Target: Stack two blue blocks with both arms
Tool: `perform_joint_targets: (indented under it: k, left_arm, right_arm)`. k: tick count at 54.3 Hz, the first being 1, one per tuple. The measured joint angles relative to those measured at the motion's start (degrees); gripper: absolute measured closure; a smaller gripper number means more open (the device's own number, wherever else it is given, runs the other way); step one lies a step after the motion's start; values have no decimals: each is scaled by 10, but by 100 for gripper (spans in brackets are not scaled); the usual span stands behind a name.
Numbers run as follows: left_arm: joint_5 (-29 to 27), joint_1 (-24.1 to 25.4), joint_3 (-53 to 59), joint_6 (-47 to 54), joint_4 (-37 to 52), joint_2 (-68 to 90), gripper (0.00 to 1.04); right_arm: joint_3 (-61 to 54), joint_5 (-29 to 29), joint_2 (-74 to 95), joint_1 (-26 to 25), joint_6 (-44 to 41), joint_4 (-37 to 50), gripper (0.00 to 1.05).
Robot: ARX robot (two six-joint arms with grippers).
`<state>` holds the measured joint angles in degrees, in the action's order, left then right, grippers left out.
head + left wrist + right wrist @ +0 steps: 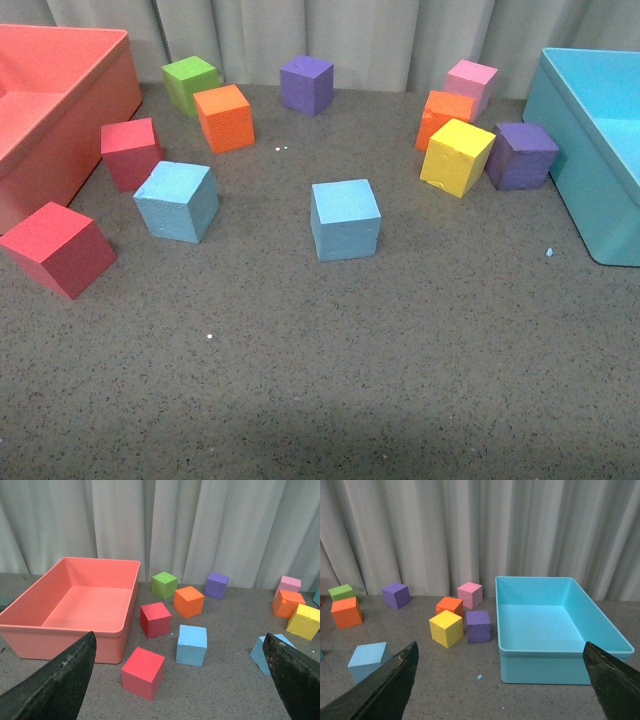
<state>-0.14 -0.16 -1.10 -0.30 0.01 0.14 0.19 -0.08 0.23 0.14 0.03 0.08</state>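
Two light blue blocks sit apart on the grey table: one at the left next to a red cube, one in the middle. Neither arm shows in the front view. My left gripper is open and empty, well back from the blocks; the left blue block lies ahead between its fingers, and the other is partly hidden behind one finger. My right gripper is open and empty; the middle blue block lies beyond one finger, off to the side.
A salmon bin stands at the far left and a turquoise bin at the far right. Red, green, orange, purple, pink and yellow cubes lie around the blocks. A curtain closes the back.
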Motion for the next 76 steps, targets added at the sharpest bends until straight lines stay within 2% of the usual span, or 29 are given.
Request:
perform_joint_targets:
  k: [3, 5, 11, 15, 19, 27, 36, 42, 45, 52, 65, 76]
  left_arm:
    - [-2, 0, -25, -33, -70, 38, 7]
    - [-3, 0, -50, -69, -104, 123, 7]
    - [-1, -20, -89, -110, 0, 321, 7]
    - [23, -39, -134, -126, 74, 447, 7]
    - [32, -50, -175, -131, 116, 543, 7]
    - [48, -58, -272, -134, 131, 713, 7]
    - [37, -63, -401, -127, 96, 876, 7]
    - [28, -65, -469, -115, 77, 949, 7]
    - [40, -69, -509, -106, 62, 992, 7]
    - [21, -79, -579, -66, 45, 1079, 7]
    - [-28, -83, -666, -33, 5, 1167, 7]
    - [-19, -81, -709, -29, -32, 1214, 7]
  right_arm:
    - [0, 0, 0, 0, 0, 0, 10]
    - [0, 0, 0, 0, 0, 0, 10]
    - [0, 0, 0, 0, 0, 0, 9]
    - [0, 0, 0, 0, 0, 0, 9]
    - [0, 0, 0, 0, 0, 0, 9]
    - [0, 0, 0, 0, 0, 0, 9]
    - [0, 0, 0, 0, 0, 0, 9]
    - [0, 0, 0, 0, 0, 0, 9]
    - [0, 0, 0, 0, 0, 0, 9]
    - [0, 0, 0, 0, 0, 0, 9]
    - [0, 0, 0, 0, 0, 0, 9]
    - [0, 0, 0, 0, 0, 0, 9]
